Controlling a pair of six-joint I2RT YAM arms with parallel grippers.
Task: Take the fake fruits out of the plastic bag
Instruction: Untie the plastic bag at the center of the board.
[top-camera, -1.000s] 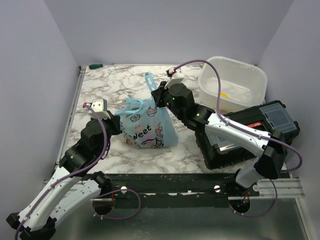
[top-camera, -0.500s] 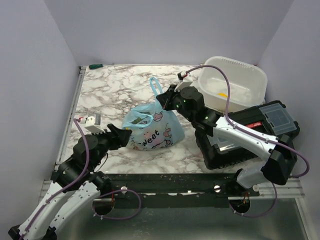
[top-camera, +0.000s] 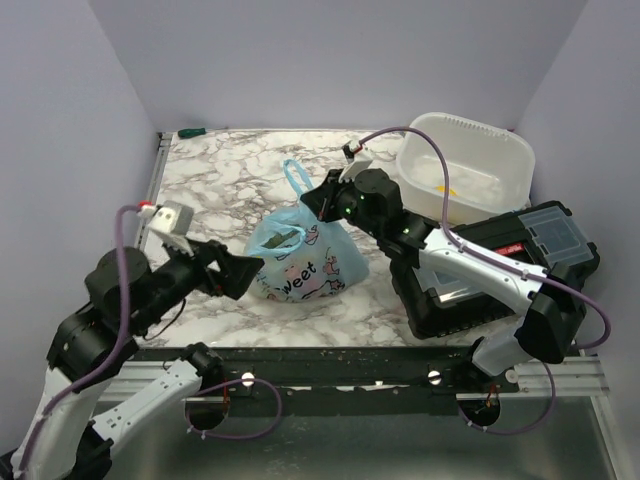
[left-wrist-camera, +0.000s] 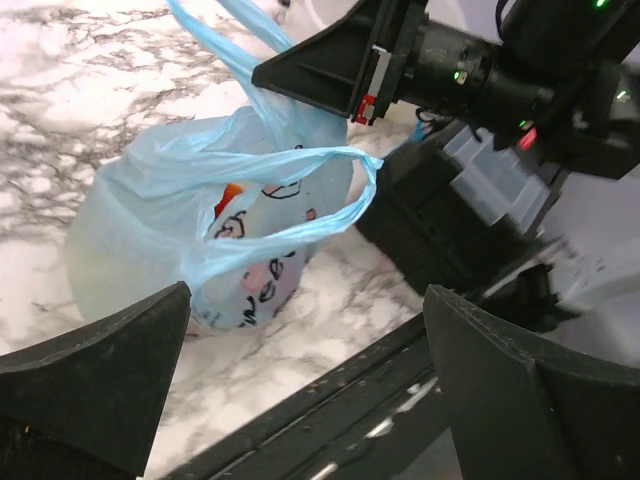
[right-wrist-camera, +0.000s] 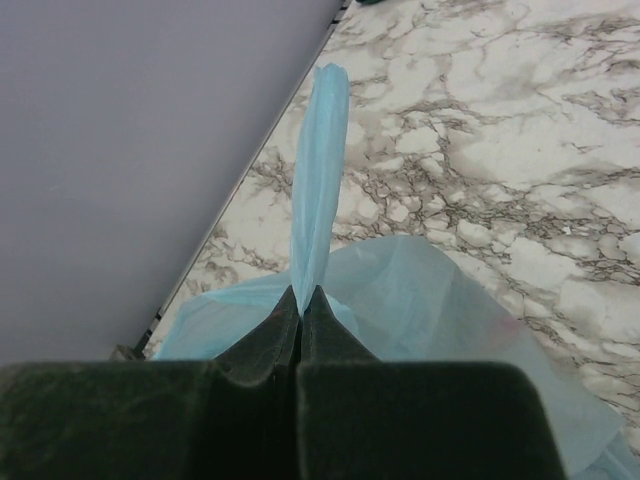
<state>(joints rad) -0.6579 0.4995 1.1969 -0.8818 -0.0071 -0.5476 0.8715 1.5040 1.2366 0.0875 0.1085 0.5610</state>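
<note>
Right gripper (right-wrist-camera: 301, 293) pinches plastic bag (top-camera: 300, 265) handle; contents mostly obscured.

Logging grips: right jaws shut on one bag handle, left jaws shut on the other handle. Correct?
No. The left gripper is open, jaws spread wide, the other handle untouched, as the left wrist view shows. The right gripper is shut on its bag handle.
</note>
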